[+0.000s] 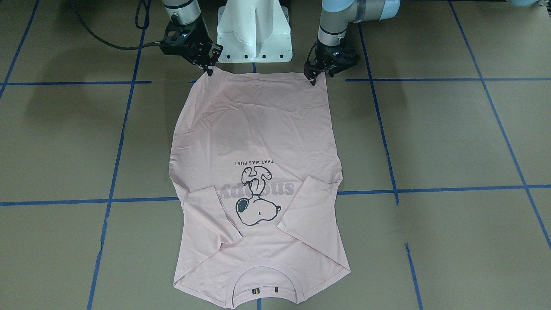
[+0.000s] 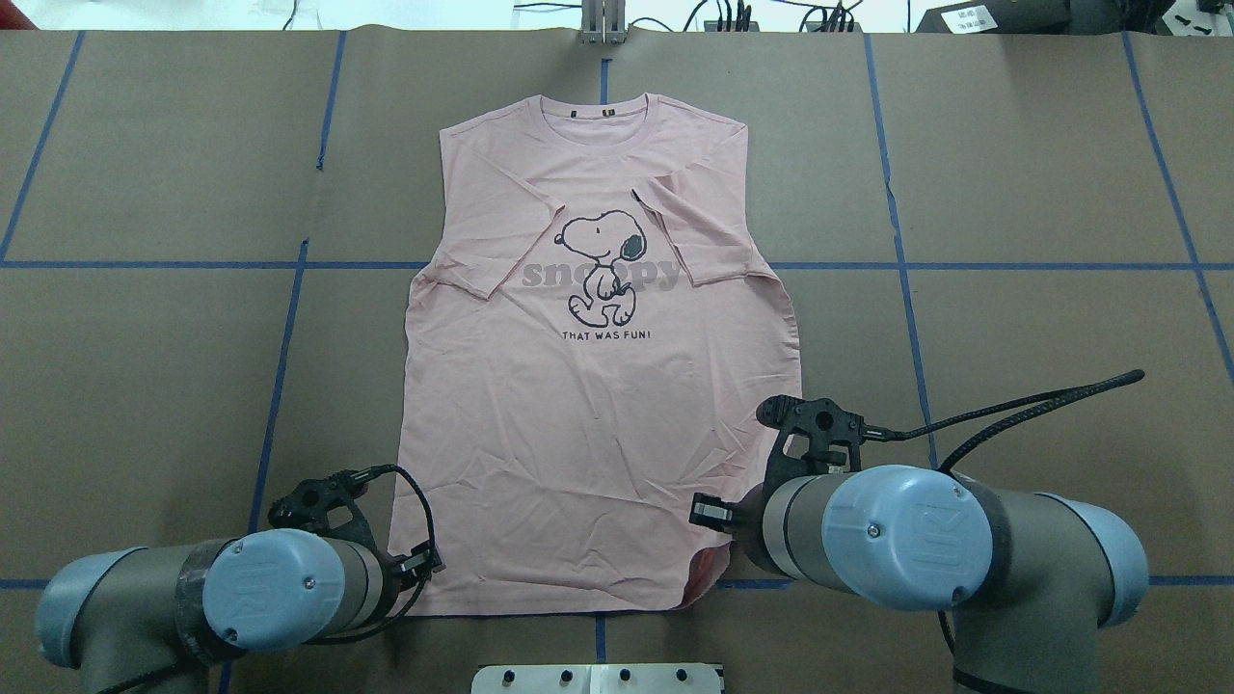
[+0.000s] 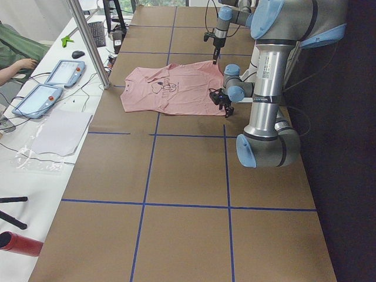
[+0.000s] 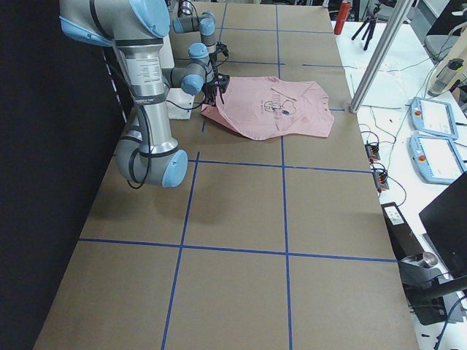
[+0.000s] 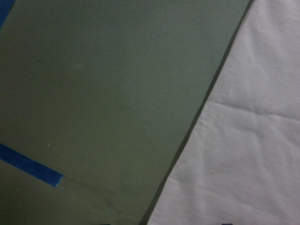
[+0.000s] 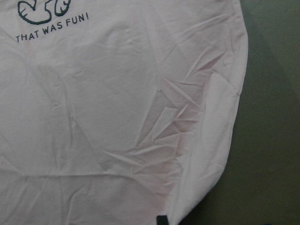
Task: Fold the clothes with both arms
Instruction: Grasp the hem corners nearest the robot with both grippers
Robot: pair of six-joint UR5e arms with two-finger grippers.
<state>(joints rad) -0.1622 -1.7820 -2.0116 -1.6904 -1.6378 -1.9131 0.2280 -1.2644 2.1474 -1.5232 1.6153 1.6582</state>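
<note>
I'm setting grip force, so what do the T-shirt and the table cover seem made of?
T-shirt: thin, matte knit, likely cotton jersey; it lies limp with soft fine creases. Table cover: matte brown sheet, probably paper or card; flat, unglossy, marked with blue tape lines.

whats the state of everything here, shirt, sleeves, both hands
pink T-shirt: lying flat, print up, collar away from the robot
sleeves: both folded in over the chest
right hand: shut on a hem corner, which is slightly lifted
left hand: at the other hem corner, open
</note>
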